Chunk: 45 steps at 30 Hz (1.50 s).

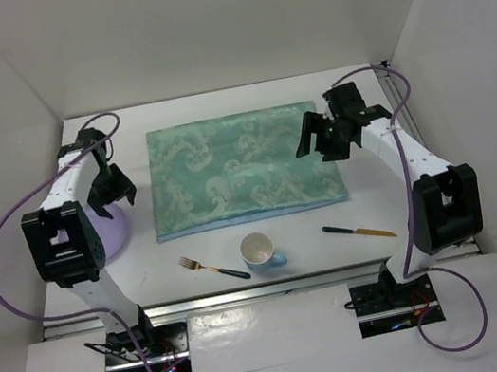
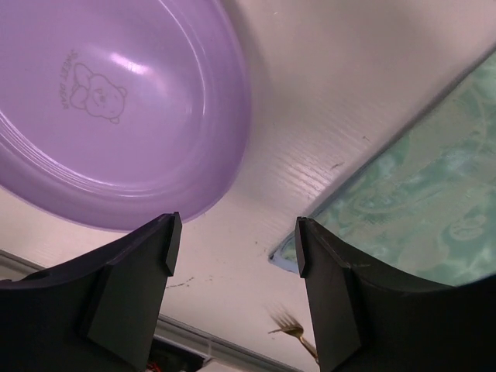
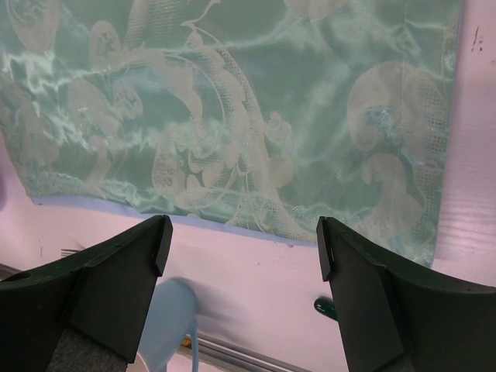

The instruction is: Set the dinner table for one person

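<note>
The white surface (image 1: 156,260) lies under everything. On the left, the purple plate (image 1: 114,231) sits beside the teal cloth (image 1: 240,166), under the left gripper (image 2: 235,244), whose jaws are wide open and empty. The fork (image 1: 213,267), cup (image 1: 260,251) and knife (image 1: 360,231) lie near the front, not yet set out. The right gripper (image 3: 244,240) hangs over the cloth with its jaws wide open and empty too.

1. The cloth (image 1: 242,166) lies flat on the dinner table (image 1: 147,266), in the middle and toward the far side.
2. The plate (image 1: 114,231) sits on the table to the left of the cloth, apart from it.
3. The fork (image 1: 213,268), cup (image 1: 260,252) and knife (image 1: 359,231) lie in a row nearer than the cloth, none touching it.
4. The fork is leftmost. The cup stands upright just beside its right end, and the knife lies further right, apart from the cup.
</note>
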Each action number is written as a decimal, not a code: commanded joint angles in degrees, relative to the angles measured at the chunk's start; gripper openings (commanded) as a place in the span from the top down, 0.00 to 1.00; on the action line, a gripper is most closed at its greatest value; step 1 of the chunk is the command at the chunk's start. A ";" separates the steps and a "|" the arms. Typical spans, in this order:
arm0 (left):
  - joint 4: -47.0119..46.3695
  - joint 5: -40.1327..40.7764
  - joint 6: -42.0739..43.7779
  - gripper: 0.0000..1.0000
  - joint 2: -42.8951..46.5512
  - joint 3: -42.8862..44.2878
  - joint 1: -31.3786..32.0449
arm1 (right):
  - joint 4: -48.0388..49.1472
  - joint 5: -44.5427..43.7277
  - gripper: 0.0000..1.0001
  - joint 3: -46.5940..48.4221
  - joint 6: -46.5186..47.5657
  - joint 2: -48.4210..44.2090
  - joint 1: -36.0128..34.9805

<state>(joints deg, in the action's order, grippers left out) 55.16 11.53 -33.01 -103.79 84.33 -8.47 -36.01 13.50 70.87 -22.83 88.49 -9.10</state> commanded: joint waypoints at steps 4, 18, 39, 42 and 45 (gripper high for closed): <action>1.53 11.49 -1.78 0.24 -5.62 2.23 2.84 | 1.29 1.62 0.12 -0.29 0.86 -1.30 -0.92; -3.56 11.41 -4.69 0.87 -12.76 0.04 2.84 | 1.29 1.10 0.11 -2.05 0.33 -1.30 -1.97; 16.04 7.99 2.42 1.00 -26.19 53.20 34.65 | -2.75 -8.83 0.11 -6.44 -5.20 -8.15 -1.44; 12.28 7.98 2.95 1.00 -28.93 55.06 39.66 | -2.75 -12.43 0.11 -10.74 -7.66 -12.27 -1.44; 8.76 7.98 2.43 1.00 -31.12 55.06 42.65 | -2.75 -14.38 0.11 -15.23 -9.68 -18.42 -1.44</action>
<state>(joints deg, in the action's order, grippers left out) 64.95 19.53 -31.68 -133.43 138.34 33.34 -37.58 3.46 58.35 -29.02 76.03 -10.52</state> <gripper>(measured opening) 0.077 0.890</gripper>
